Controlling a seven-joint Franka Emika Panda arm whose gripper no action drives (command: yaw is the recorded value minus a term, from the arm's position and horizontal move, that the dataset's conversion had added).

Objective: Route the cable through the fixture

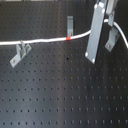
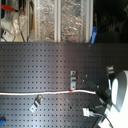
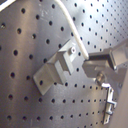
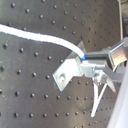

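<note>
Black perforated board (image 1: 60, 95) fills the first exterior view and the lower part of the second, holes in a regular grid. Robot arm (image 1: 97, 30) comes down at the first exterior view's upper right, grey and tilted. White cable (image 1: 45, 40) runs across the board from the first exterior view's left edge, rising toward the arm; its red band (image 1: 68, 37) sits just beside the middle clip (image 1: 70, 24). A second clip (image 1: 20, 52) stands near the left, cable passing at its top; a third clip (image 1: 112, 40) stands beside the arm. In the second wrist view, gripper (image 4: 92, 65) fingers are closed narrow on the cable, right at that clip (image 4: 67, 75).
</note>
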